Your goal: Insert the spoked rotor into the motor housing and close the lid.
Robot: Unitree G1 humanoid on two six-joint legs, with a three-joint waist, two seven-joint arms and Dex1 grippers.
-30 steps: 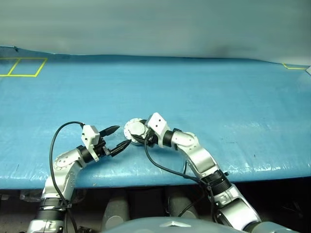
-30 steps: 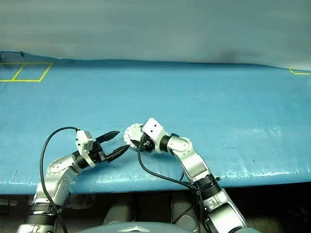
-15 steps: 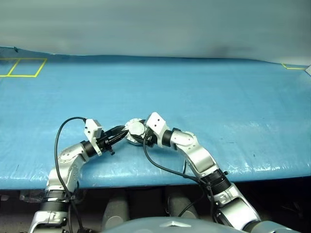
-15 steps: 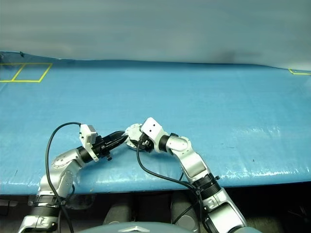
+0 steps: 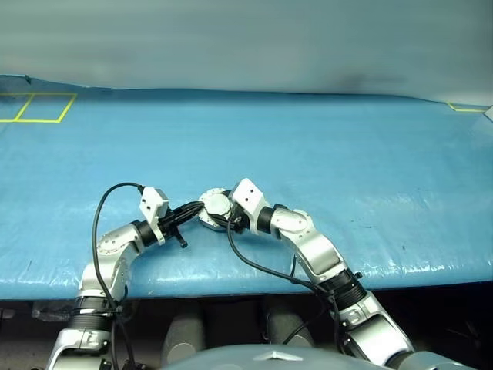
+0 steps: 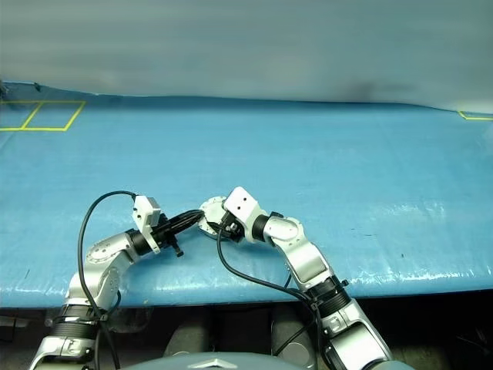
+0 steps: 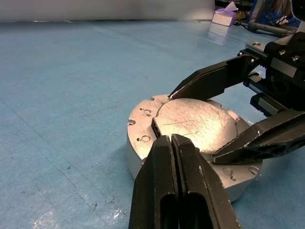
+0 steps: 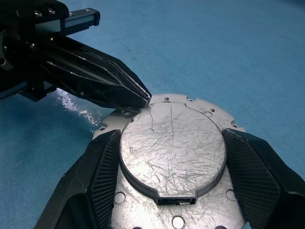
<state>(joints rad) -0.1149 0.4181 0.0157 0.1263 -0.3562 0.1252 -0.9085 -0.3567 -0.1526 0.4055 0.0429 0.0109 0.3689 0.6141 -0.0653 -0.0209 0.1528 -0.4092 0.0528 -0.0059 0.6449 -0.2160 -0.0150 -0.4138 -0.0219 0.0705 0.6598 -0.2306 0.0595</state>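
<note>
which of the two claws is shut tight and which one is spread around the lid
The left claw is shut, its tips at the lid edge. The right claw is spread, one finger on each side of the lid.

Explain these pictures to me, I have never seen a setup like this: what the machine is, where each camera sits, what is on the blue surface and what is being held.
This is a humanoid robot with two arms, each ending in two black fingers. The two wide pictures come from cameras on its head, looking down over a blue table. The two close-ups come from cameras on each wrist, looking along that arm's fingers. Near the front edge lies the motor housing, a round metal puck, with its scratched silver lid closed on top. The right gripper has its fingers spread to either side of the lid, at the rim. The left gripper is shut, and its tips meet the lid's edge. Yellow tape marks sit at the table's far corners.
</note>
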